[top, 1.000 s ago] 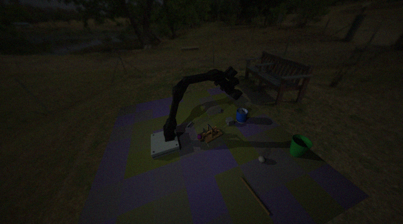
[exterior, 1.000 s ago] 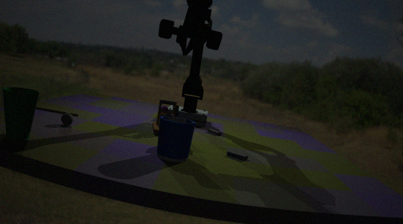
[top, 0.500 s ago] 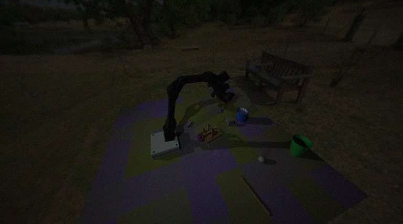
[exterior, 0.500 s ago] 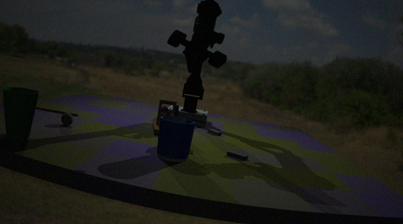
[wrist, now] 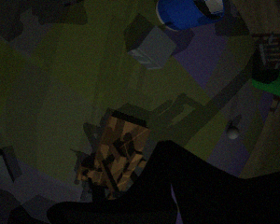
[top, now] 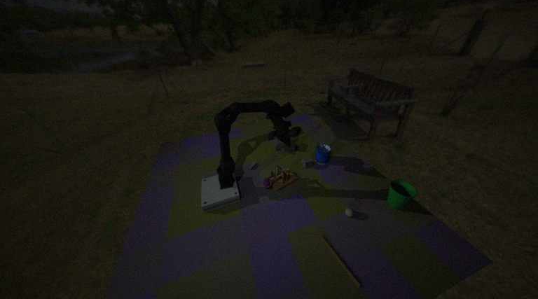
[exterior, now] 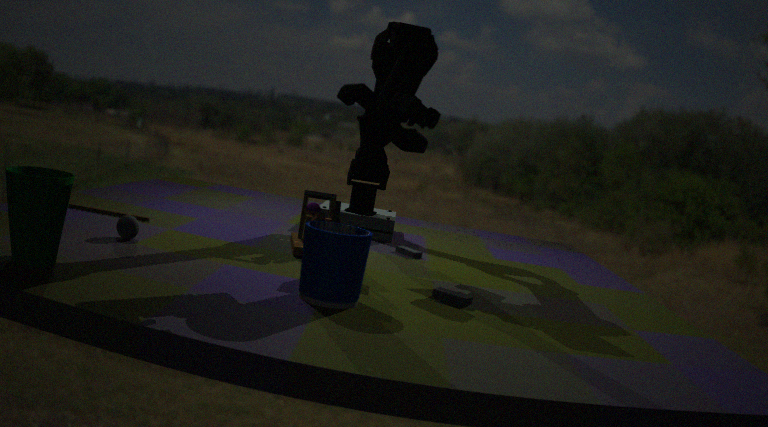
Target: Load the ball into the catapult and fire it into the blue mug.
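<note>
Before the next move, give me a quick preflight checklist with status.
1. Purple ball loaded at the catapult arm end: ok.
2. Gripper shut, holding nothing: ok.
3. Catapult aimed at the blue mug: cannot tell, too dark.
4. Blue mug upright: ok.
5. Small grey block beside the mug, near the flight line: not ok.
6. Gripper on the catapult trigger: not ok, it hangs apart from the catapult.

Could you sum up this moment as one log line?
gripper: shut, empty, raised | ball: in catapult | blue mug: upright, beyond catapult
</note>
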You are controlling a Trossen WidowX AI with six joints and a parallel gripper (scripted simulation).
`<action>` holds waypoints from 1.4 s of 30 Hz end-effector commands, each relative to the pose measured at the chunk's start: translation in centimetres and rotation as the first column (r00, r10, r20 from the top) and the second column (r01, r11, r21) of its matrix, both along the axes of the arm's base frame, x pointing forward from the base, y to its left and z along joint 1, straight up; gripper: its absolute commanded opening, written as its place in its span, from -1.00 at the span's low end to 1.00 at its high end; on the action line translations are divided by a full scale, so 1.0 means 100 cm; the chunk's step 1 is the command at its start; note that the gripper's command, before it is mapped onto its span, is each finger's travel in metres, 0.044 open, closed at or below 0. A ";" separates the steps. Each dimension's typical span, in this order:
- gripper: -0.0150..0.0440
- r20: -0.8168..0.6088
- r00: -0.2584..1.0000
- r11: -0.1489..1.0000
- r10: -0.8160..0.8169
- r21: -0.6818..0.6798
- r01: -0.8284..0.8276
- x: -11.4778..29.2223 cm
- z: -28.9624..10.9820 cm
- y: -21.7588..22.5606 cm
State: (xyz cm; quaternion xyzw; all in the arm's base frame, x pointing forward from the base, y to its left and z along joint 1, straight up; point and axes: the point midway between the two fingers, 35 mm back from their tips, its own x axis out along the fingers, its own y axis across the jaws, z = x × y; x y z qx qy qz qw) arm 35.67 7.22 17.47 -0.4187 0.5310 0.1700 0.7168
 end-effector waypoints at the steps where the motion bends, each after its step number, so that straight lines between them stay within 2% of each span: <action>1: -0.49 -0.068 0.994 0.991 0.087 -0.095 -0.094 -0.024 -0.012 -0.003; 11: -0.49 -0.240 0.938 0.912 0.250 -0.266 -0.311 -0.072 -0.033 -0.012; 21: -0.49 -0.433 0.823 0.754 0.366 -0.380 -0.536 -0.117 -0.049 -0.029; 35: -0.49 -0.682 0.603 0.455 0.414 -0.419 -0.786 -0.167 -0.064 -0.058; 42: -0.49 -0.692 0.592 0.439 0.413 -0.418 -0.795 -0.162 -0.065 -0.059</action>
